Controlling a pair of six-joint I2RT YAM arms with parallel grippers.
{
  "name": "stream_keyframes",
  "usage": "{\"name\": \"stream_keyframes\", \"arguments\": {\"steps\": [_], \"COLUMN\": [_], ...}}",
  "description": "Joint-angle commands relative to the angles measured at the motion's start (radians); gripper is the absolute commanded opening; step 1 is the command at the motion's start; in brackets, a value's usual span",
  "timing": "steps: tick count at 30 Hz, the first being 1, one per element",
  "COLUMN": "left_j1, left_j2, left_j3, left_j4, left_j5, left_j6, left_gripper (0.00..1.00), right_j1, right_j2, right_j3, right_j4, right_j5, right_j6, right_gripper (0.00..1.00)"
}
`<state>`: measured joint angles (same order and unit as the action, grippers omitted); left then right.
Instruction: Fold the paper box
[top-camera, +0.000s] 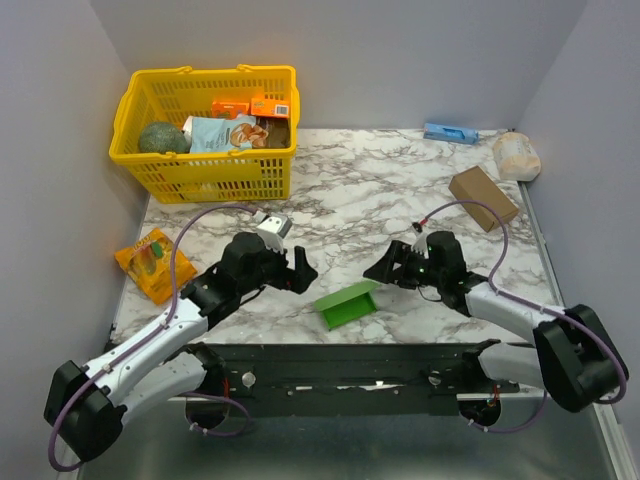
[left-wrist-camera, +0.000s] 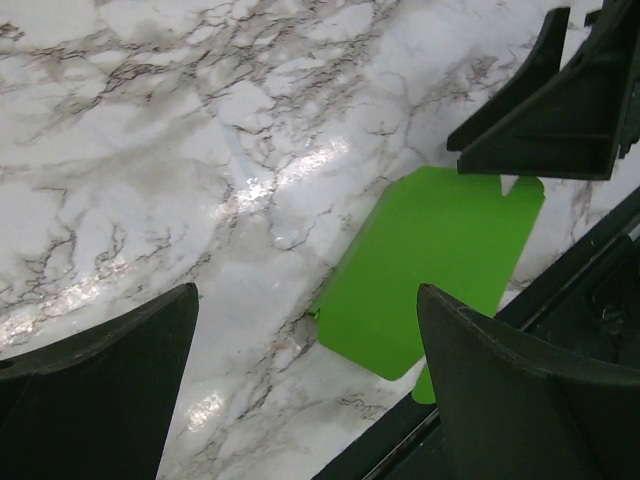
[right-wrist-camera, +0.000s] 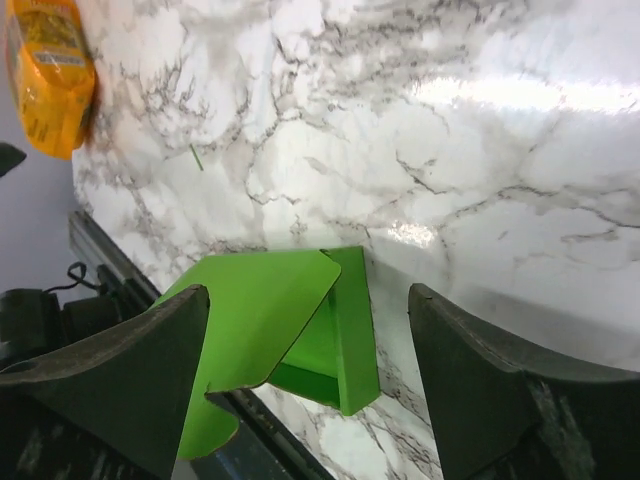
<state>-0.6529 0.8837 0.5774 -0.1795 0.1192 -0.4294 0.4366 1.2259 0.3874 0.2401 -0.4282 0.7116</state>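
1. I counted one paper box (top-camera: 347, 303), bright green, and two grippers of mine.
2. Around it were one yellow basket (top-camera: 220, 170), one brown cardboard box (top-camera: 483, 197), one blue packet (top-camera: 450, 132), one pale bag (top-camera: 516, 156) and one orange packet (top-camera: 153, 262) lying loose.
3. Inside the basket I made out a small orange carton (top-camera: 231, 107), a second orange carton (top-camera: 270, 104), one light-blue pouch (top-camera: 222, 132) and one round green lump (top-camera: 158, 138).
4. My left gripper (top-camera: 300, 266) was spread wide and empty, just left of the paper box and beyond it.
5. My right gripper (top-camera: 380, 268) was likewise spread wide and empty, by the box's far right corner. I could not tell whether a fingertip touched the card.
6. The paper box lay between my two grippers, one broad flap raised and tilted, with its near edge short of the black rail (top-camera: 350, 365).
7. The basket stood well beyond the box to the left, and the brown cardboard box, pale bag and blue packet well beyond it to the right. The loose orange packet lay to its left.
8. The table (top-camera: 360, 190) was white marble pattern with grey veins, glossy under the light.
9. Plain pale grey walls (top-camera: 350, 50) closed in three sides.
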Motion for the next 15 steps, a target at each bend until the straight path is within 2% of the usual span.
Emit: {"name": "stream_keyframes", "arguments": {"steps": [1,4,7,8,10,12,15], "left_j1": [-0.086,-0.148,-0.221,-0.29,-0.367,-0.456,-0.511], "left_j2": [-0.058,-0.098,-0.12,-0.118,-0.1,-0.059,0.01], "left_j3": [-0.011,-0.036,-0.053,-0.054,-0.05,-0.045,-0.036], "left_j4": [0.02,0.026,0.018,0.009,-0.02,-0.038,-0.072], "left_j5": [-0.096,-0.112,-0.192,-0.219,-0.274,-0.338,-0.413], "left_j6": [0.041,0.041,0.053,0.061,0.081,0.086,0.083], "left_gripper": [0.99,0.99,0.99,0.99,0.99,0.99,0.99], "right_j1": [-0.006,-0.007,-0.009,-0.007,-0.007,-0.006,-0.001], "right_j2": [-0.118,-0.245,-0.434,-0.478,-0.584,-0.623,-0.617], "right_j3": [0.031,-0.002,-0.071,-0.088,-0.114,-0.13,-0.154], "right_j4": [-0.116,-0.148,-0.153,-0.153,-0.153,-0.16,-0.124], "right_j5": [0.153,0.216,0.256,0.249,0.203,0.119,0.017], "right_j6": [-0.116,-0.142,-0.176,-0.188,-0.259,-0.277,-0.279], "right_gripper": [0.89,0.89,0.89,0.88,0.88,0.86,0.84]}}
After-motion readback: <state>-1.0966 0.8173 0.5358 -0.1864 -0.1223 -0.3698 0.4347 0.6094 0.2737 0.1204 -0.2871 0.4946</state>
